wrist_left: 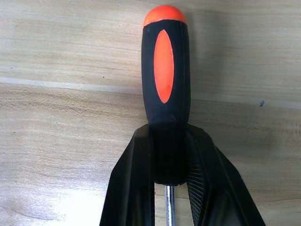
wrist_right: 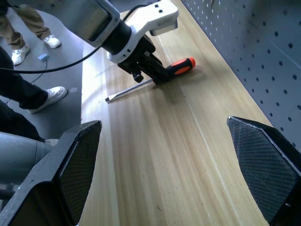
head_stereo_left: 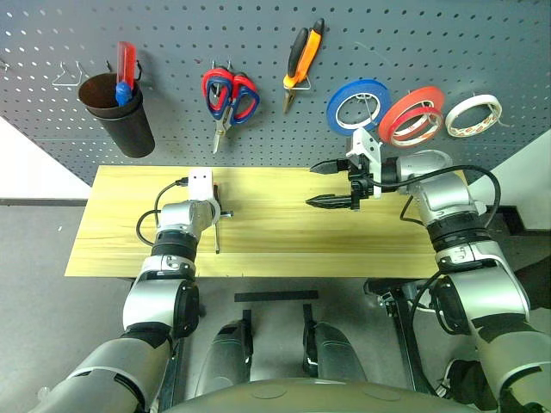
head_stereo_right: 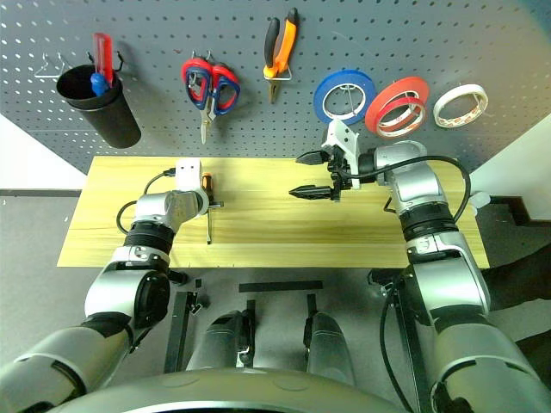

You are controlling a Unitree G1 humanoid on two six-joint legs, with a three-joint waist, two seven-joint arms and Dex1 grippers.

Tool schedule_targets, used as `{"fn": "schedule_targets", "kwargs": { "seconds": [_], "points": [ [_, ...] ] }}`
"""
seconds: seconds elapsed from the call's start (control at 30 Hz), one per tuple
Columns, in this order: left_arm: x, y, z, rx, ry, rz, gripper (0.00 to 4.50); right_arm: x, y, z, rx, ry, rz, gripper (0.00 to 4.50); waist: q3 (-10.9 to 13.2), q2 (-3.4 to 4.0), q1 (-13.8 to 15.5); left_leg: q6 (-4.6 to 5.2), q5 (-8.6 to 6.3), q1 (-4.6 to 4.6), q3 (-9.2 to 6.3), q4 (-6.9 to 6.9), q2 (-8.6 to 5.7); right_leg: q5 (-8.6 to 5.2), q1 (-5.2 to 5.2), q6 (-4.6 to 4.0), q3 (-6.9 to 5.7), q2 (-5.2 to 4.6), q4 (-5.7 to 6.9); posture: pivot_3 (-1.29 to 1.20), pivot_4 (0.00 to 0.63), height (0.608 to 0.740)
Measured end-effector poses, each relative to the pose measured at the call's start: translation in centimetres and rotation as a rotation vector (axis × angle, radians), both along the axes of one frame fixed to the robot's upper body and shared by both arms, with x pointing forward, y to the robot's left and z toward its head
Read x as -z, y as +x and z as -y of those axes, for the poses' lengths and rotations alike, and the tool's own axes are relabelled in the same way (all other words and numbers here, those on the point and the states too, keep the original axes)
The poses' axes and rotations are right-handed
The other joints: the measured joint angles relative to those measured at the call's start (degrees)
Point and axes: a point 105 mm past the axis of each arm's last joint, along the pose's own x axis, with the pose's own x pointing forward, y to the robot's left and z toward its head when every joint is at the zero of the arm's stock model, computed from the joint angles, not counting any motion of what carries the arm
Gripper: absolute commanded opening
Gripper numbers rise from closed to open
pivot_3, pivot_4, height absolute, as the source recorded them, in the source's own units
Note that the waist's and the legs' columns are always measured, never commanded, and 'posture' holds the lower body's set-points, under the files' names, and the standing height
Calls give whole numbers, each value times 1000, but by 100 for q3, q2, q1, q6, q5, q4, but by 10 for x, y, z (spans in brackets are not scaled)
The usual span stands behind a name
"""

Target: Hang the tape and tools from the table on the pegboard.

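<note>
A slim screwdriver (wrist_left: 164, 89) with a black-and-orange handle is lying flat on the table (head_stereo_left: 284, 241), on its left part. Its long axis is running across the table's depth — the rounded orange end of the handle is pointing toward the pegboard (head_stereo_left: 275, 77), and the bare metal shaft is pointing back toward the table's near edge. The left gripper (wrist_left: 169, 188) is reaching down over it, its two black fingers pressing in on the lower end of the handle, just where the shaft begins. The right gripper (head_stereo_left: 331, 183) is hovering above the middle of the table, well apart from the screwdriver, its fingers spread wide and holding nothing.

The tabletop is light yellowish wood with a long grain. Behind it, the dark grey pegboard is carrying a black cup (head_stereo_left: 116, 112), red-and-blue scissors (head_stereo_left: 228, 99), orange-and-black pliers (head_stereo_left: 303, 56), a blue roll (head_stereo_left: 357, 105), a red-orange roll (head_stereo_left: 411, 116) and a white tape roll (head_stereo_left: 473, 114), all hanging. The floor is grey — a person's shoes (wrist_right: 33, 47) are standing beside the table.
</note>
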Motion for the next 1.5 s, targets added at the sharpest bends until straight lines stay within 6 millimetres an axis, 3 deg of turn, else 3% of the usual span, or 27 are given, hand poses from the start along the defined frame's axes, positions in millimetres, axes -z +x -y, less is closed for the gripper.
{"fn": "schedule_targets", "kwargs": {
  "seconds": [0.13,0.3,0.53,0.73,0.87,1.07,1.27,1.5],
  "points": [
    [0,-1,-1,1,-7,2,514,-2,0,3,6,10,-7,4500,0,0,-2,0,0,0,1,-2,0,0,0,0,-1,0,0,48,268,732],
    [-4,-21,-3,80,26,23,514,-15,-4,6,-12,29,16,4500,0,0,-14,-3,2,-8,0,-8,1,0,-10,1,-3,0,-1,59,236,732],
    [-53,-56,-1,274,152,280,514,-40,-17,6,-42,128,16,4500,-14,1,14,-10,5,-11,-2,-4,1,0,-8,0,-4,-4,-4,77,183,732],
    [-114,-76,15,406,127,567,514,-48,-25,5,-55,183,-2,4500,-105,-7,109,-23,13,-14,-4,1,0,1,-8,0,-6,-4,-7,98,143,732],
    [-135,-84,19,454,106,696,514,-55,-27,5,-49,224,-3,4500,-170,-9,164,-26,14,-13,-3,2,1,1,-9,0,-7,-1,-5,107,120,732],
    [-157,-86,0,398,115,809,514,-76,-26,3,-55,277,36,4500,-337,-14,171,-25,14,-13,-1,-1,0,1,-8,0,-6,-1,-7,123,91,732],
    [-182,-96,2,410,108,936,514,-96,-29,1,-87,333,61,4500,-496,-19,180,-25,14,-13,-1,0,0,1,-7,0,-6,2,-6,140,68,732],
    [-216,-104,-11,396,140,1101,514,-111,-32,0,-106,378,75,4500,-642,-23,182,-25,14,-4,-1,1,1,1,1,0,-4,6,-5,147,61,732]
  ]
}}
